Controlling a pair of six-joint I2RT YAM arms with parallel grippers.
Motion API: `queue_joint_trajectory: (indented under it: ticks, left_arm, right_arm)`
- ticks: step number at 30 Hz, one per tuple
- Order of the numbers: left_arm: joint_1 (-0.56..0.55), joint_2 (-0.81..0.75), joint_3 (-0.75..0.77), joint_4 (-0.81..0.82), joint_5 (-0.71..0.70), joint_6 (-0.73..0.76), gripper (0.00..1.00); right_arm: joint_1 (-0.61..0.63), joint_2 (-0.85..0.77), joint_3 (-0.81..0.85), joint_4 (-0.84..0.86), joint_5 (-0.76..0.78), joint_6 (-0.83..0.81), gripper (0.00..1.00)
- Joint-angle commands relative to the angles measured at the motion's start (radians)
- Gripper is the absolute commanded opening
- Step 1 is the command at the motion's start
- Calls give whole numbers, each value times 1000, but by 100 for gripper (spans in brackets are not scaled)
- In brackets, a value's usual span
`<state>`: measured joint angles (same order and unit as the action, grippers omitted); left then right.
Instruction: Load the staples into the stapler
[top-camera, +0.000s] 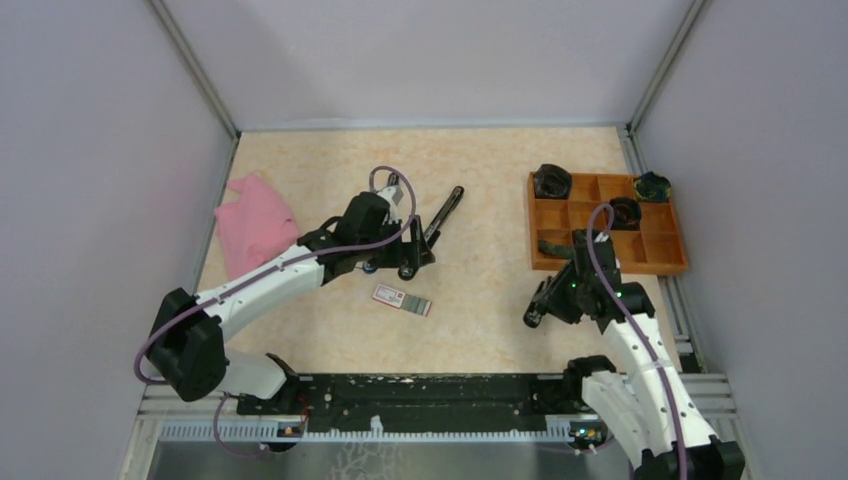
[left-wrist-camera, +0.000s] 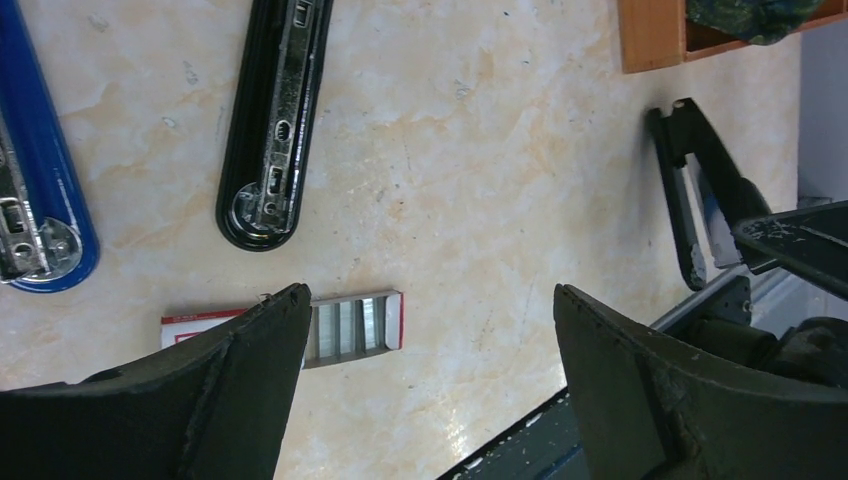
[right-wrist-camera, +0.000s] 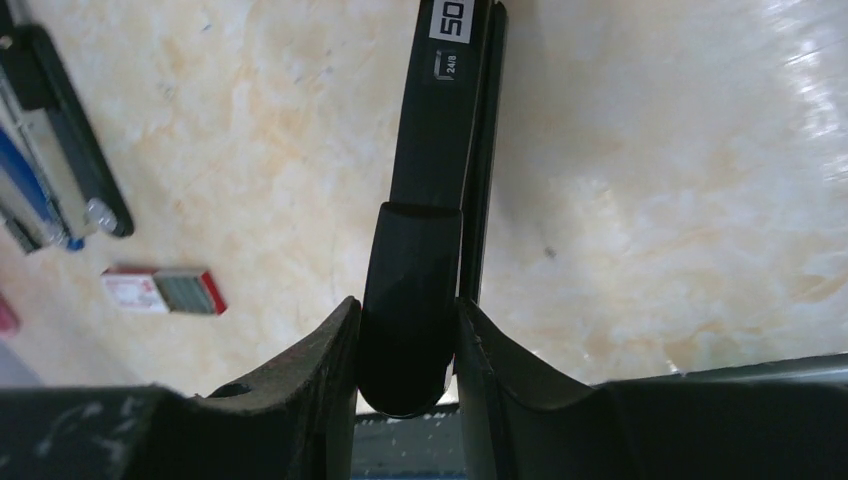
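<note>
The staples (top-camera: 402, 299), a small white box with red print and a grey strip showing, lie flat on the table in front of my left gripper (top-camera: 392, 265). In the left wrist view the box (left-wrist-camera: 350, 322) lies partly behind the left finger (left-wrist-camera: 250, 370); the gripper (left-wrist-camera: 430, 295) is open and empty above the table. Two separate staplers lie nearby, one black and one blue. My right gripper (right-wrist-camera: 405, 305) is shut on the rear end of a third, black stapler (right-wrist-camera: 435, 150), held low at the right (top-camera: 537, 310).
An orange compartment tray (top-camera: 660, 250) with dark items stands at the right. A pink cloth (top-camera: 255, 220) lies at the left. The black rail (top-camera: 420, 390) runs along the near edge. Grey walls enclose the table.
</note>
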<state>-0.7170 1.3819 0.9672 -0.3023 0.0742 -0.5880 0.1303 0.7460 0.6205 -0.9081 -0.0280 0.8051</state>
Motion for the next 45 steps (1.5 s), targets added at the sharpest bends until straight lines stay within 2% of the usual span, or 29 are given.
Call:
queue_joint_trajectory:
  ticks: [1, 8, 15, 22, 34, 45]
  left_arm:
    - [5, -28, -17, 63, 107, -32, 95]
    - [5, -36, -67, 155, 274, -106, 93]
    - [5, -9, -127, 287, 393, -228, 89]
    - [4, 17, -157, 359, 417, -289, 83]
    - [1, 85, -141, 378, 394, -320, 61]
    - [-8, 93, -134, 407, 397, -346, 59]
  right_arm:
    - [44, -31, 93, 72, -159, 50, 0]
    - [179, -29, 108, 287, -196, 121, 0]
    - [400, 19, 47, 603, 16, 177, 0]
    - [512, 91, -39, 859, 159, 200, 0]
    - [631, 124, -101, 1050, 327, 219, 0]
    - [675, 161, -103, 1110, 358, 195, 0]
